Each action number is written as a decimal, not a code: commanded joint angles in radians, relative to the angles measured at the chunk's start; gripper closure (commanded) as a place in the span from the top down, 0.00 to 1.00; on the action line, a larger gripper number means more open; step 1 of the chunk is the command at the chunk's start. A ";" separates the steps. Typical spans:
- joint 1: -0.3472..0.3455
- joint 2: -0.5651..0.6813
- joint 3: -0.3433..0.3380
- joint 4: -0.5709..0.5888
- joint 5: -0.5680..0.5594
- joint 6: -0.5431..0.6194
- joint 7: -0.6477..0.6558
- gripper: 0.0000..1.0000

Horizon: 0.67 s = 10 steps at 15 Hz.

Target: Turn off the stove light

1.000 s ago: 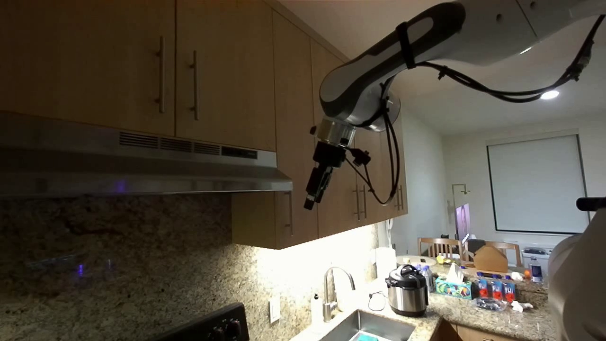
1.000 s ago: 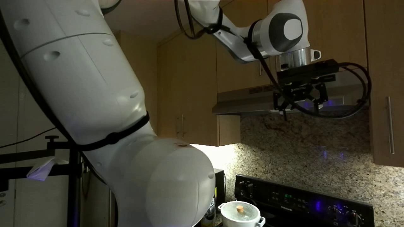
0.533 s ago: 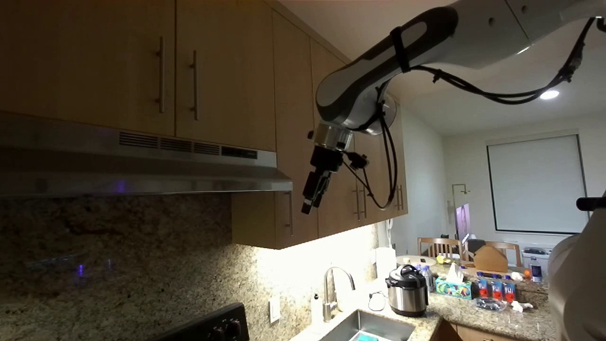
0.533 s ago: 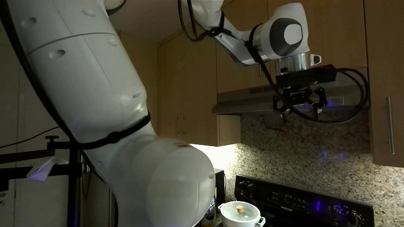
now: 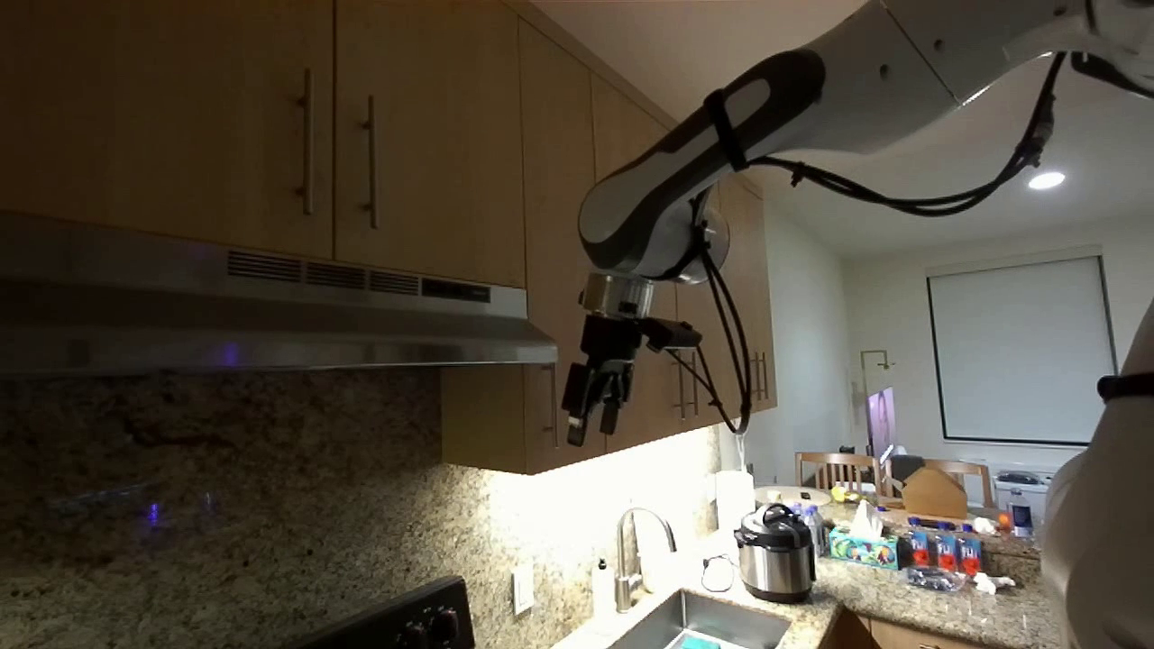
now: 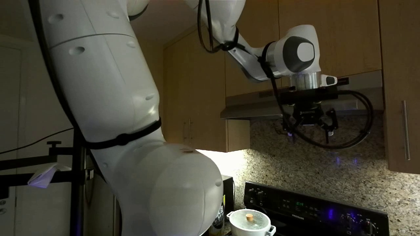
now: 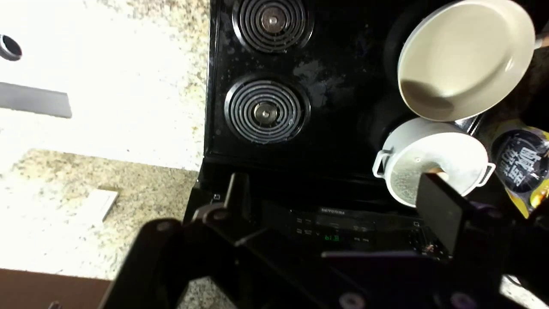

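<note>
I'd worry the gripper [image 6: 309, 136], 2 jaws spread and empty, could bump the range hood [image 5: 270, 311] by rising while reaching under.

blk stove [image 7: 343, 141], wht pot [image 6: 248, 230], speckled backsplash [image 6: 315, 160]

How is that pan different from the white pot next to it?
The pan is uncovered, while the white pot wears a lid with a wood-coloured knob. In the wrist view, the pan looks wider than the pot. The pan shows one handle, cut off by that view's edge; the pot has two small side handles. Both are pale and round.
</note>
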 commanded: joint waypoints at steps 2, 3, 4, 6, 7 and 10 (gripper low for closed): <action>-0.039 0.028 0.034 0.006 -0.030 -0.105 0.139 1.00; -0.040 0.032 0.035 0.006 -0.024 -0.122 0.154 1.00; -0.040 0.036 0.036 0.009 -0.015 -0.138 0.169 1.00; -0.042 0.043 0.040 0.013 -0.014 -0.166 0.199 1.00; -0.043 0.044 0.042 0.017 -0.015 -0.184 0.212 1.00; -0.041 0.066 0.044 0.040 -0.022 -0.227 0.223 1.00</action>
